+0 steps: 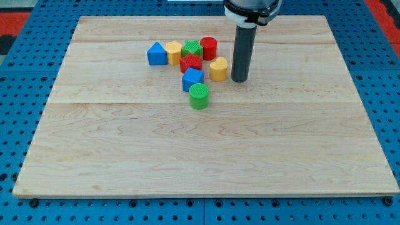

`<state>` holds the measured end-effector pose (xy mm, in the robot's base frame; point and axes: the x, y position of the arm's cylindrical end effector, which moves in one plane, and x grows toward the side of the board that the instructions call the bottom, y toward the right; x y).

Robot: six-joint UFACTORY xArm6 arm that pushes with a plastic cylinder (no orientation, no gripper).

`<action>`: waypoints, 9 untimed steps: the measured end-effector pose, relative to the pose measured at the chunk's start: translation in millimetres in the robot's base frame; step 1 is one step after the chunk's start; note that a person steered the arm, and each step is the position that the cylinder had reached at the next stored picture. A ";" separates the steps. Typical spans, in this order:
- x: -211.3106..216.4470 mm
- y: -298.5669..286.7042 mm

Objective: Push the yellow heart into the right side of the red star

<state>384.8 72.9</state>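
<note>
Surface: a pale wooden board (206, 156) of glued planks with visible grain, lying on a blue studded base (19, 94). All blocks sit clustered in the upper half, somewhat toward the view's left of centre, nearer the top edge than any other edge.

The arm ends in a smooth dark cylindrical rod with no jaws, so there is nothing to open or close. My tip (240, 80) rests on the board just beside the yellow heart (219, 69), on its right in the view; whether they touch cannot be told.

The yellow heart lies just right of the red star (190, 62), close to or touching it. Above the star stand a green star-like block (192, 47) and a red cylinder (209, 47). Toward the view's left sit a yellow block (174, 52), shape unclear, and a blue triangular block (157, 54). Below the star are a blue block (192, 79) and a green cylinder (199, 97) with a ribbed top.
</note>
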 end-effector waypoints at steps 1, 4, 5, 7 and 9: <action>-0.7 0.0; -26.6 -0.1; -26.9 -0.3; -24.7 -0.4; -24.7 -31.6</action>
<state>360.1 41.3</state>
